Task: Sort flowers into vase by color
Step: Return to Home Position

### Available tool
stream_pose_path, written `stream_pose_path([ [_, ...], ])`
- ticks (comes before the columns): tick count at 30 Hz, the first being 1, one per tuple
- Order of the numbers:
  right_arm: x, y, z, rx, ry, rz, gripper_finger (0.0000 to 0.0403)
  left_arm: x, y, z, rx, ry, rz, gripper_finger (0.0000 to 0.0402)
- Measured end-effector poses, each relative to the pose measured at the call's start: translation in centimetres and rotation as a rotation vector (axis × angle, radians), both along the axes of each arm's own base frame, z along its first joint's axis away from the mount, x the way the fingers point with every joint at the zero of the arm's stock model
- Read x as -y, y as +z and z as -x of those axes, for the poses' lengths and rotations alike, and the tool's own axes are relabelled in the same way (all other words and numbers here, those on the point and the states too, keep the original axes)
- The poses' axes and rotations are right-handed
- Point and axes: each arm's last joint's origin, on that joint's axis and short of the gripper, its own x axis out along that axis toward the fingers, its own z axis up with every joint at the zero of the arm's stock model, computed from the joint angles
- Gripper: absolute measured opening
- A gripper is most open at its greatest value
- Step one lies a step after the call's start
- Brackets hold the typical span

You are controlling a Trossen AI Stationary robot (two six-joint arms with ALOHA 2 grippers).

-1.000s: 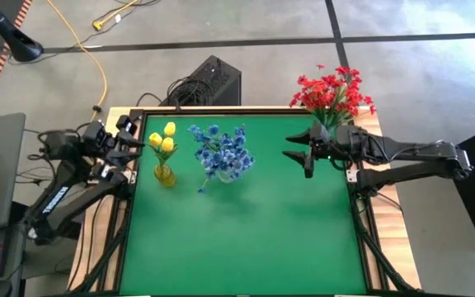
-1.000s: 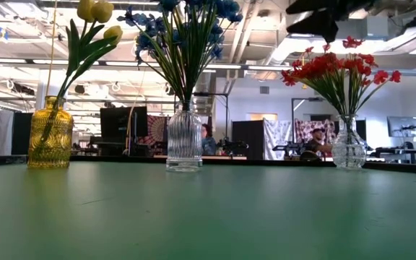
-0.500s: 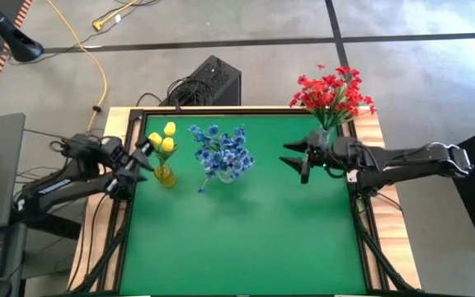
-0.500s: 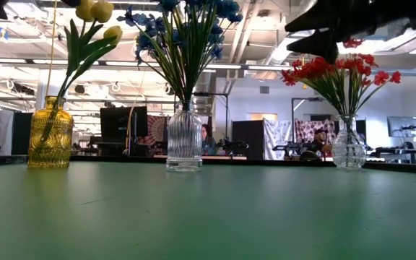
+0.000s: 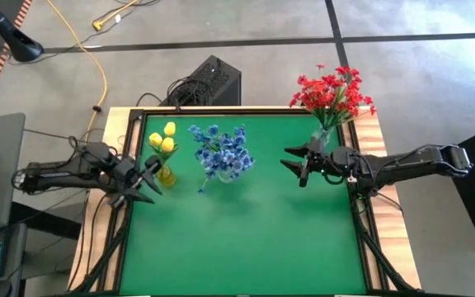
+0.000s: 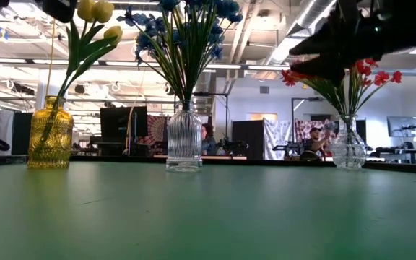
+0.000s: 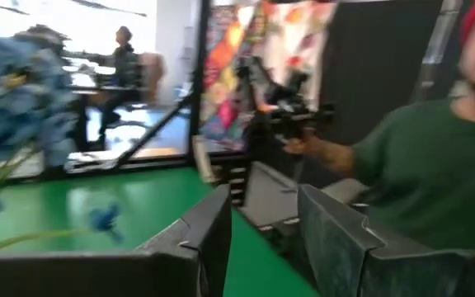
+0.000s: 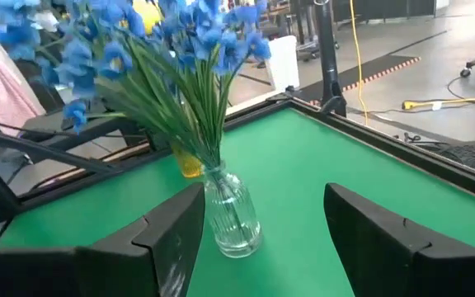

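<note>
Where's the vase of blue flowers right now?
In the high view, the vase of blue flowers stands at the back of the table, left of centre, right of the yellow vase, with the red flowers farther right.

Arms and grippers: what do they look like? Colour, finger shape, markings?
The left arm and right arm are slim, black, jointed links. The left gripper and right gripper each carry two flat, dark grey, angular fingers. No markings are legible.

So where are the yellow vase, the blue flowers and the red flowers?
yellow vase (image 6: 50, 137): low view, its glass body.
blue flowers (image 5: 223, 154): high view, middle of the blooms.
red flowers (image 5: 332, 92): high view, middle of the blooms.
</note>
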Motion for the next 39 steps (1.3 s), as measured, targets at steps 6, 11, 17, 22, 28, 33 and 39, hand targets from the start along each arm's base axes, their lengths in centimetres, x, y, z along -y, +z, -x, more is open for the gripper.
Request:
stream_pose_path([
  [6,0.3,-2.1,0.6,-0.033,-0.012,0.005,0.0276,0.4,-2.9,-0.9,-0.059,0.144,-0.025,0.0128],
  [11,0.9,-2.9,0.9,-0.040,0.016,-0.004,0.0276,0.9,-5.1,-1.3,-0.070,0.129,-0.028,0.0128],
  [17,1.9,-3.6,1.3,-0.033,0.010,0.015,0.0276,0.9,-7.9,-1.7,-0.117,0.142,-0.037,0.0128],
  [22,2.7,-3.9,1.7,-0.006,0.036,0.043,0.0270,0.8,-9.0,-1.8,-0.135,0.194,-0.062,0.0128],
  [28,3.6,-3.8,2.0,-0.008,0.066,0.072,0.0176,0.6,-9.9,-1.8,-0.158,0.276,-0.112,0.0128],
  [33,4.4,-3.9,2.2,-0.037,0.073,0.128,0.0030,0.4,-9.9,-1.9,-0.147,0.335,-0.149,0.0128],
  [39,5.0,-4.4,2.5,-0.084,0.071,0.087,0.0026,0.2,-9.9,-1.9,-0.139,0.408,-0.185,0.0128],
])
